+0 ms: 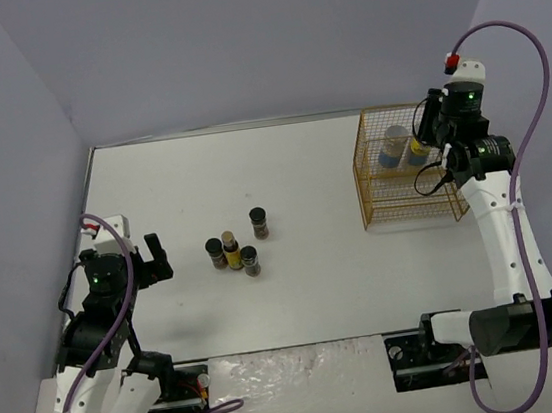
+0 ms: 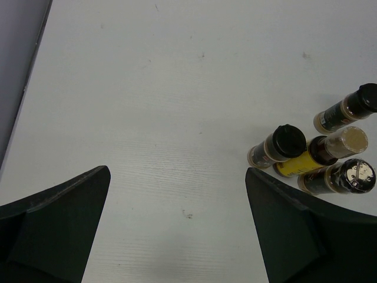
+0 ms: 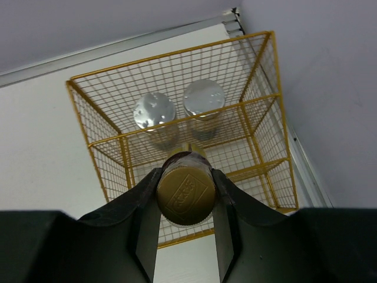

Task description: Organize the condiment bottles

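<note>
At the far right corner of the white table (image 1: 317,292), the right gripper (image 3: 185,183) is clamped on a gold-capped bottle (image 3: 185,197), one finger pressed to each side of the cap. The wrist camera looks straight down on the bottle, which hangs over the near part of the gold wire basket (image 3: 259,97). Whether its base touches the wire cannot be told, as the cap hides the body. Deeper in the basket, a first silver-lidded jar (image 3: 154,110) stands upright just beside a second silver-lidded jar (image 3: 204,97), their lids nearly level.

Across the table, well apart from the basket, four more containers stand upright near the middle. A yellow bottle (image 2: 293,167) with a tan cap sits between a black-lidded jar (image 2: 277,146) and a dark jar with a shiny lid (image 2: 339,177), the three packed close together. A lone dark jar (image 2: 344,109) with a black lid stands near them, slightly farther back.

On the left, the left gripper (image 2: 178,172) hovers over bare tabletop with its fingers spread wide and nothing between them. The cluster lies off to its right, just beyond the right finger.
</note>
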You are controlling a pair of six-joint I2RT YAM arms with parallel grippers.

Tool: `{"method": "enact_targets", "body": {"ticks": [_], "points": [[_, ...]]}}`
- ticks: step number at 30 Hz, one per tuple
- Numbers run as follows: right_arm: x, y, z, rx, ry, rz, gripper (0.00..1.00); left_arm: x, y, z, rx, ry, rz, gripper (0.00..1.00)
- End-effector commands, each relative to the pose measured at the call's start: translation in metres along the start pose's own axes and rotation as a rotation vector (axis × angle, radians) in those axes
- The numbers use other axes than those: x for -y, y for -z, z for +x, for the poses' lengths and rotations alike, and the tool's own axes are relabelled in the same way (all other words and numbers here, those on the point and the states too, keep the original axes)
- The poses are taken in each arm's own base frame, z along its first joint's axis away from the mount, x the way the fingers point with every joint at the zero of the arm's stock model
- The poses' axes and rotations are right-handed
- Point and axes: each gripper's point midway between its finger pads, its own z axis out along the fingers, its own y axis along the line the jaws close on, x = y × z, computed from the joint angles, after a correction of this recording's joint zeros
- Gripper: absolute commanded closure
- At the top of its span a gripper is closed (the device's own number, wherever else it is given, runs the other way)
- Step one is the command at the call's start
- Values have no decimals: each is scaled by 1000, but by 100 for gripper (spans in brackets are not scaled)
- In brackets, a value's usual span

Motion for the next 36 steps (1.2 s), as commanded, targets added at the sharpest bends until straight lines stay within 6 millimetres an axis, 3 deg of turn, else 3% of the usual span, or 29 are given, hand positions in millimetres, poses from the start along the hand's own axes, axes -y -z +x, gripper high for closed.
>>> {"method": "enact_targets", "body": {"ticks": [1,12,24,28,32,36], "points": [[21,-8,-32,107,-90,73,100,5,-1,-24,75,16,15,3],[50,-65,-8,119,-109,143,100,4,4,-28,102,25,18,3],[56,-134,56,-35,-92,111,97,4,4,-28,102,24,19,3],[59,-148,73,-81,-112,128,88,3,4,-27,101,23,18,3],[60,-150,78,-100,-118,142,66,3,4,-27,100,23,16,3],[59,-140,77,-135,-122,139,46,3,4,-27,99,23,13,3]]}}
